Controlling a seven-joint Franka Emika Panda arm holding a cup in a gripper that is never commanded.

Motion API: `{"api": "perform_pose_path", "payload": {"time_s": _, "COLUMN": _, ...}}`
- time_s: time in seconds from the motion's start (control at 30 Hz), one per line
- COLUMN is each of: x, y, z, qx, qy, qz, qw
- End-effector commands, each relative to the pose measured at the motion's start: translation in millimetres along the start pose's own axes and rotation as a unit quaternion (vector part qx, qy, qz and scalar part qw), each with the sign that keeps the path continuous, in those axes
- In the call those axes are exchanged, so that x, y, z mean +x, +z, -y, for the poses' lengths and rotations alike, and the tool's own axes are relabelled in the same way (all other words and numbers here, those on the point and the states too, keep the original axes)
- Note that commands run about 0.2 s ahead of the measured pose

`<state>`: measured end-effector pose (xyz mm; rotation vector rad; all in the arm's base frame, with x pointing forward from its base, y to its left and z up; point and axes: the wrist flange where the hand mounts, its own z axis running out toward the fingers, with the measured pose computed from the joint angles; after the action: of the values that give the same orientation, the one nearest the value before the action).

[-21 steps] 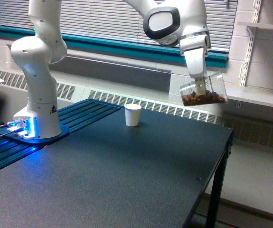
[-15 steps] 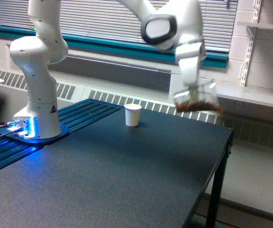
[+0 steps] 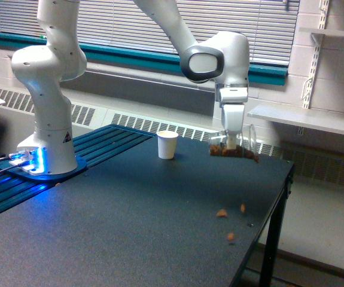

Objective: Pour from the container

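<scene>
Clear plastic cup [image 3: 234, 145], holding brown almond-like nuts [image 3: 231, 153]: gripped by the claw [image 3: 232, 142], which is closed on it from above. Cup hangs well above the desk [image 3: 130, 227], tipped well off upright; its outline is blurred, so the exact tilt and which way the mouth faces cannot be told. Nuts lie banked along its lower side, directly beneath the claw.

Loose nuts, three visible: one [image 3: 221, 212] below the claw and slightly toward the exterior view's left, one [image 3: 243, 207] below and just to the exterior view's right, one [image 3: 231, 237] nearer the camera, close to the desk's edge. Whether they have settled or are rolling cannot be told.

White paper cup [image 3: 167, 144]: upright on the desk, well apart from the claw toward the exterior view's left, at roughly the claw's height in the picture. Nothing is seen entering it.

Robot base [image 3: 43, 155], lit blue at the foot: far from the claw toward the exterior view's left.

Handling notes, as judgement. The step in hand is the pour itself, and it appears to be landing on bare desk. If the white paper cup is meant to receive, the mouth of the clear plastic cup needs to be over it before tipping further. A slow, steady wrist rotation, done lower, would limit bounce. Main risk: nuts rolling off the near edge.
</scene>
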<state>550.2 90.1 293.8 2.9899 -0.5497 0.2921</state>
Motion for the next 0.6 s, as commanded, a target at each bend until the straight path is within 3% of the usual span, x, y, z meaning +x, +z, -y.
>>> {"api": "perform_pose_path", "payload": {"time_s": 0.03, "x": 17.6, "y": -12.8, "z": -6.6, "qx": 0.0, "qy": 0.028, "qz": -0.031, "qw": 0.9991}}
{"api": "perform_pose_path", "payload": {"time_s": 0.2, "x": 21.8, "y": -13.1, "z": -5.0, "qx": -0.001, "qy": 0.028, "qz": -0.042, "qw": 0.9987}}
{"api": "perform_pose_path", "payload": {"time_s": 0.6, "x": 4.7, "y": -5.7, "z": -0.7, "qx": -0.012, "qy": 0.005, "qz": -0.04, "qw": 0.9991}}
